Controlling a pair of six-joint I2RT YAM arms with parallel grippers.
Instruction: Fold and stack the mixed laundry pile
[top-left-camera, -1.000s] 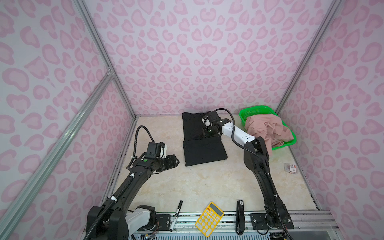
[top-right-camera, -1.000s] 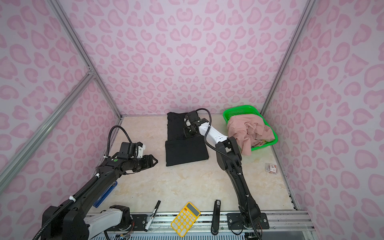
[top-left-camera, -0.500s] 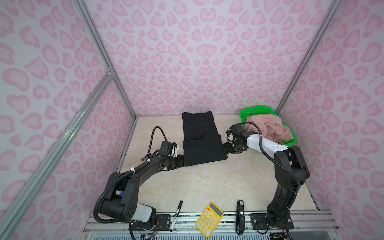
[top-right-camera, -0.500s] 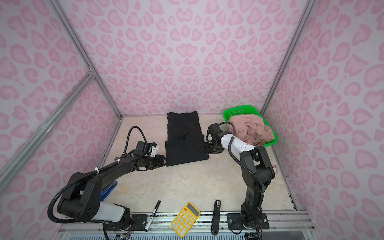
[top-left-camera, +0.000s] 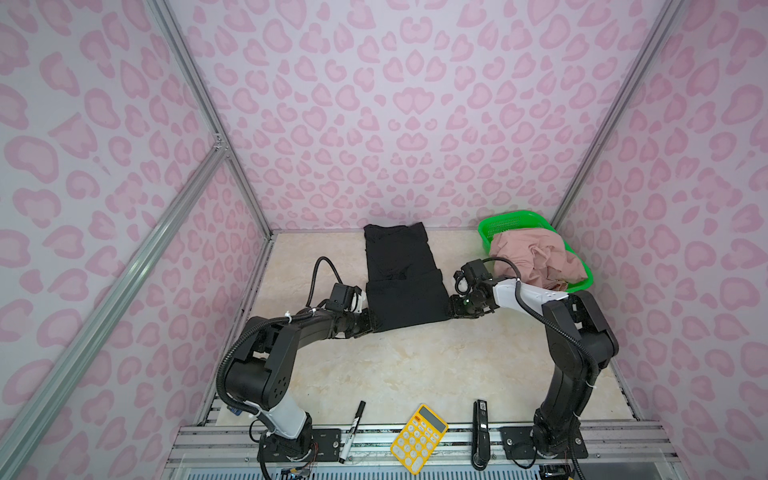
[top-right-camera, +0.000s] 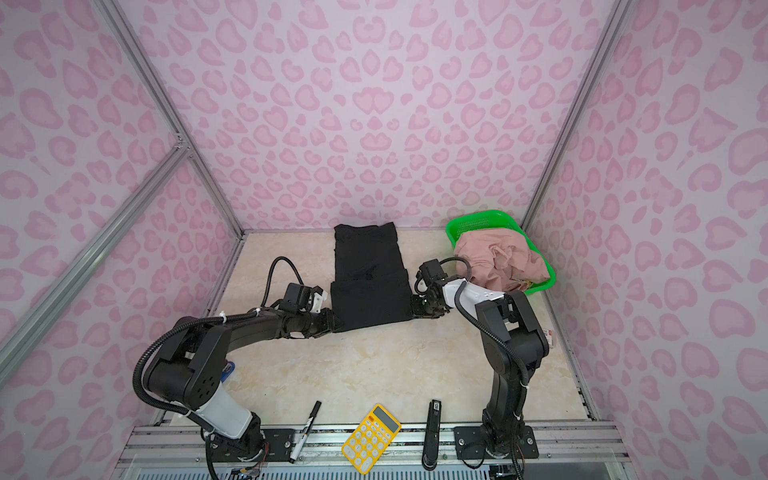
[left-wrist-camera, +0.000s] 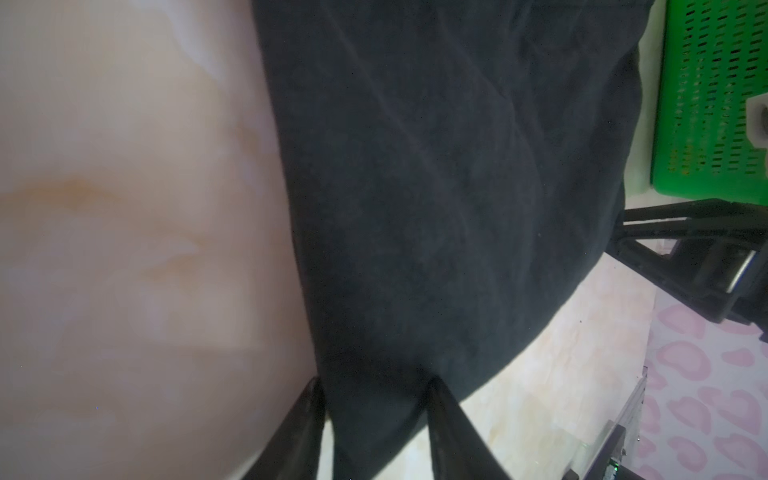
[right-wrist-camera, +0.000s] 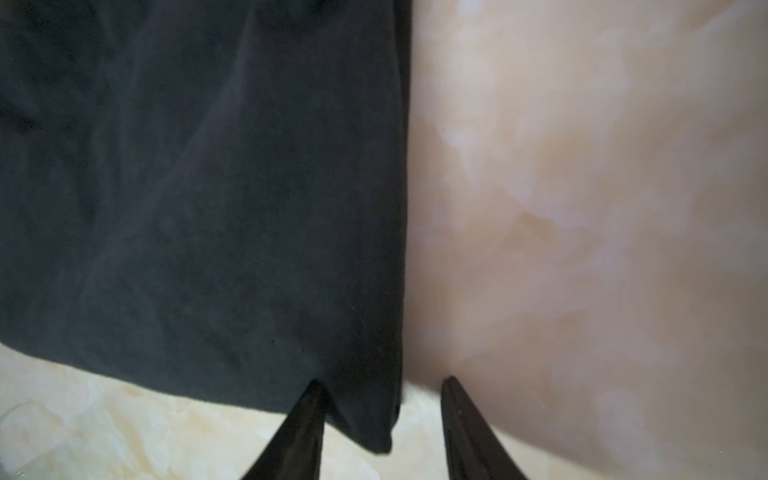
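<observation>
black garment (top-left-camera: 403, 286): lies flat on the table (top-left-camera: 415, 365), a long strip from the back wall forward, its near part doubled into a wider panel.
pink shorts (top-left-camera: 536, 259): heaped in the green basket (top-left-camera: 511, 218), back right, unfolded.
left gripper (left-wrist-camera: 376, 415): jaws apart, straddling the panel's near left corner; cloth fills the gap, not pinched.
right gripper (right-wrist-camera: 382, 399): jaws apart around the near right corner, only its tip between them.
risk, slip: the right side has so little cloth that it likely pulls free on lifting.
risk, layers: a jaw may catch the top layer only, so the fold opens.
risk, skew: one corner rising alone twists the panel.
change: a second ago the left gripper hangs well off to the garment's left and the right one is over its far part; now both are low at the near corners.
</observation>
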